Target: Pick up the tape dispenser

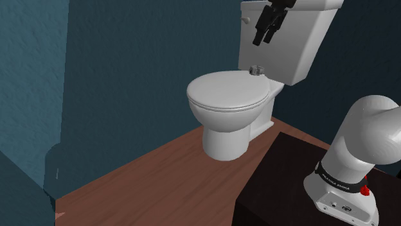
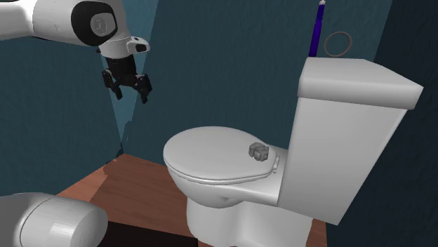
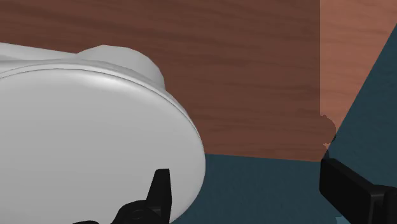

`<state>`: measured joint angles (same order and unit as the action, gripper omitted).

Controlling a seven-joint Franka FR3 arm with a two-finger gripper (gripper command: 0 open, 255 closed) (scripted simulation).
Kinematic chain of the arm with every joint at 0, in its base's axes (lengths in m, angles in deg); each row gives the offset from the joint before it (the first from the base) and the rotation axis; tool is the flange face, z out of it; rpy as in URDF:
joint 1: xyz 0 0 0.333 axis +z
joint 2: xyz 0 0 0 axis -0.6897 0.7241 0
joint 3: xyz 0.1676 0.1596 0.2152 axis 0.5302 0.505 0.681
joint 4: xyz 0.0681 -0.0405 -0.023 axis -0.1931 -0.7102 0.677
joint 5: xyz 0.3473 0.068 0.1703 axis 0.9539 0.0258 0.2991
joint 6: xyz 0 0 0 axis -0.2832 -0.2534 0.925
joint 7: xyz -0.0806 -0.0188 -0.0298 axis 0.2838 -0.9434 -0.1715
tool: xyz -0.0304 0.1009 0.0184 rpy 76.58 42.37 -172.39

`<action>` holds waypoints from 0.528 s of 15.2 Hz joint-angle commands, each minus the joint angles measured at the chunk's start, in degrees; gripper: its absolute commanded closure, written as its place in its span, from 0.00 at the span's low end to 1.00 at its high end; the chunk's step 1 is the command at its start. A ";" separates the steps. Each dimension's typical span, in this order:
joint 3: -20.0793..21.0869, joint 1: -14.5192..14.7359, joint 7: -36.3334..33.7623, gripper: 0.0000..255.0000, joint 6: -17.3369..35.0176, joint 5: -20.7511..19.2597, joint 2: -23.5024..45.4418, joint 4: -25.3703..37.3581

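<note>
Shoulder view: white toilet (image 1: 228, 122) against dark teal walls (image 1: 128, 64), lid (image 1: 226, 91) down, wood floor (image 1: 160, 173) around the base. Small grey tape dispenser (image 1: 256, 69) sits on the back of the lid, just in front of the tank (image 1: 292, 45), roughly centred on it. White arm (image 1: 366, 141) rises from the dark stand (image 1: 283, 186) at lower right. Black jaws hang high near the top edge, overlapping the tank front in the picture, clear of the dispenser.

Second exterior view: tape dispenser (image 2: 258, 151) on the rear of the lid (image 2: 217, 154), near the hinge, upright, nothing touching it. Jaws are up in the air, well off to this view's left of the toilet (image 2: 239, 196), pointing down and holding nothing. Tank (image 2: 351, 126) top carries a purple stick (image 2: 317, 28) standing upright. A thin dark ring (image 2: 338, 44) is beside it; can't tell whether it rests on the tank or the wall.

Wrist view: the two black fingers (image 3: 161, 191) stand far apart, so the jaws are spread wide with nothing between them. Below them are the rounded edge of the lid (image 3: 83, 140), wood floor (image 3: 242, 76) and a strip of teal wall (image 3: 267, 191).
</note>
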<state>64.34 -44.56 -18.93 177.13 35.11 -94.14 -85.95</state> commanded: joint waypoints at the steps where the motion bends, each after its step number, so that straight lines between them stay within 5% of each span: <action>1: 0.00 0.00 0.00 0.00 0.00 0.00 0.00 0.00; 8: -9.23 -0.11 13.49 0.00 2.60 -4.47 5.92 -0.17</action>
<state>56.74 -44.60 -7.85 179.17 31.38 -89.22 -86.04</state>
